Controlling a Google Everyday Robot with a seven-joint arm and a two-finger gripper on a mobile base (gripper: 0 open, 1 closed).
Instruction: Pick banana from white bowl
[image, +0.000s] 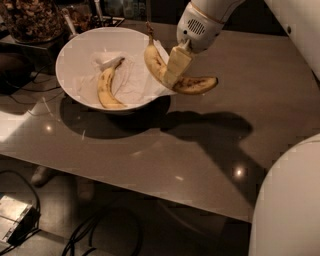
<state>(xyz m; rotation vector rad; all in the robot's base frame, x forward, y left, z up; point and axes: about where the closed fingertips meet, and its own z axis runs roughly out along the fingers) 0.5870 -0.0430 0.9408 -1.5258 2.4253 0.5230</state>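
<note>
The white bowl (80, 55) stands on the table at the upper left. A cleaner yellow banana (106, 88) lies inside it. My gripper (172, 70) is shut on the speckled, bruised banana (192, 85) and holds it in the air over the bowl's right rim. The banana's stem points up and its brown-marked end sticks out to the right, past the rim.
A dark glass jar of granola (30, 19) stands behind the bowl at the upper left. The brown table (210, 145) runs to a front edge below. Cables and a small box (15, 217) lie on the floor. My white arm body (290, 205) fills the lower right.
</note>
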